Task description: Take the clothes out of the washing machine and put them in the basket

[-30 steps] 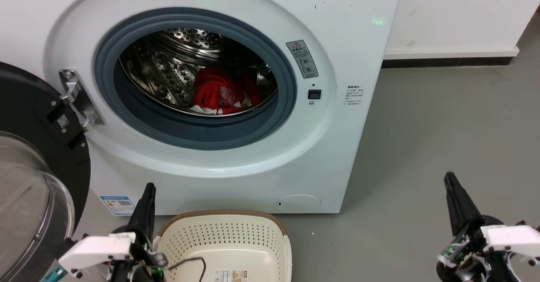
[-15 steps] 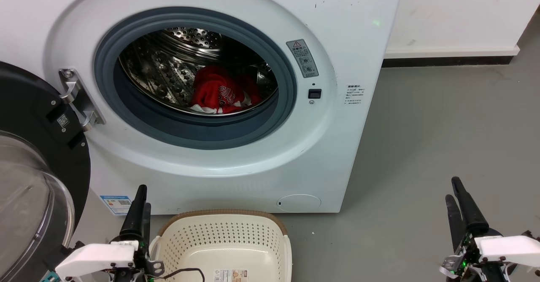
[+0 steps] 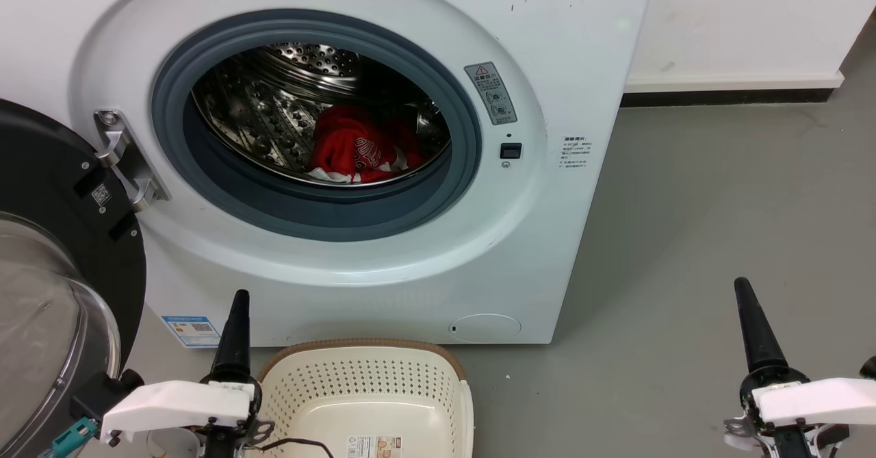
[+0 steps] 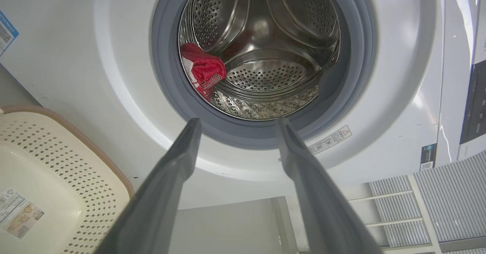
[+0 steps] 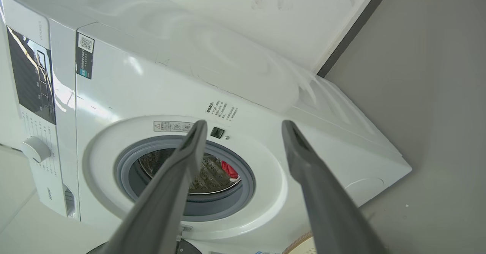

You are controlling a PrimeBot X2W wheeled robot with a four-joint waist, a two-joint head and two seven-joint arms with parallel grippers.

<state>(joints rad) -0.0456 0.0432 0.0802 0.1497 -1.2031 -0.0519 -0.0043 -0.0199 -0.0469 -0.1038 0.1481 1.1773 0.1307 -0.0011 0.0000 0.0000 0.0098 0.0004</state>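
The washing machine (image 3: 561,68) stands in front of me with its round door swung open. The red clothes (image 3: 356,150) lie bunched low in the steel drum, with white lettering showing. The cream basket (image 3: 369,386) sits on the floor right under the opening, and nothing lies in the part I see. My left gripper (image 3: 239,297) points up just left of the basket, well below the drum. In the left wrist view it (image 4: 238,122) stands open, with the clothes (image 4: 203,71) beyond its fingers. Far to the right, over bare floor, my right gripper (image 3: 740,283) is open too (image 5: 245,123).
The open glass door (image 3: 48,287) with its black rim hangs at the far left, close to my left arm. Grey floor (image 3: 718,191) stretches to the right of the machine up to a white wall with a dark skirting (image 3: 725,97).
Both grippers dipped and came back up a little. The right gripper turned, so its two fingers now line up as one in the head view. The clothes and basket have not moved.
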